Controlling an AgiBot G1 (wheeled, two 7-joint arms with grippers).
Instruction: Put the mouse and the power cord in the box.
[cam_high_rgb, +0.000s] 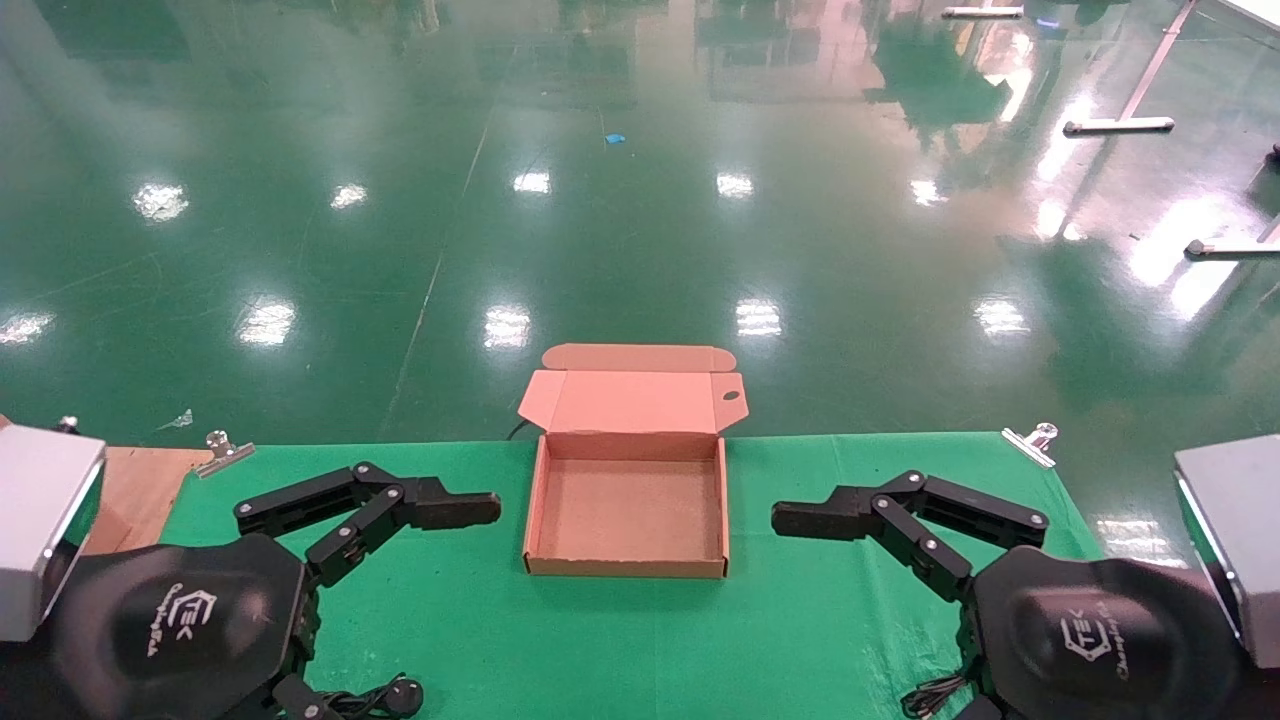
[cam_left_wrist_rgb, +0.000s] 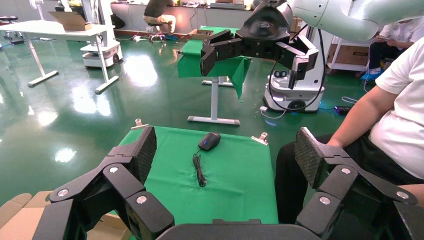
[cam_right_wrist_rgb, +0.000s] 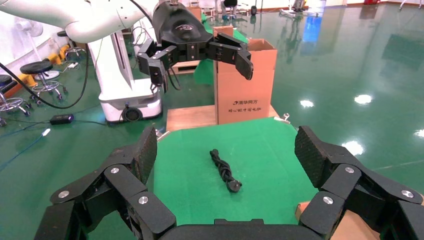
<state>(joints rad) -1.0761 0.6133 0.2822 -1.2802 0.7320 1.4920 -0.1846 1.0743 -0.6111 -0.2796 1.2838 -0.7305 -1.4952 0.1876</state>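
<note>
Black power cord (cam_right_wrist_rgb: 224, 170), long axis approx. toward box (cam_high_rgb: 627, 515)

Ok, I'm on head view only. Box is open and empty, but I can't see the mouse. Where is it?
Observer: The mouse lies on the green cloth at the robot's right side, below the right pincer.
Operator: And the power cord?
Observer: The power cord lies bundled on the cloth at the robot's left, below the left pincer, untouched.
Operator: Anyone near the rig?
Observer: Yes, a person in a white shirt sits just beyond the table's right end.
</note>
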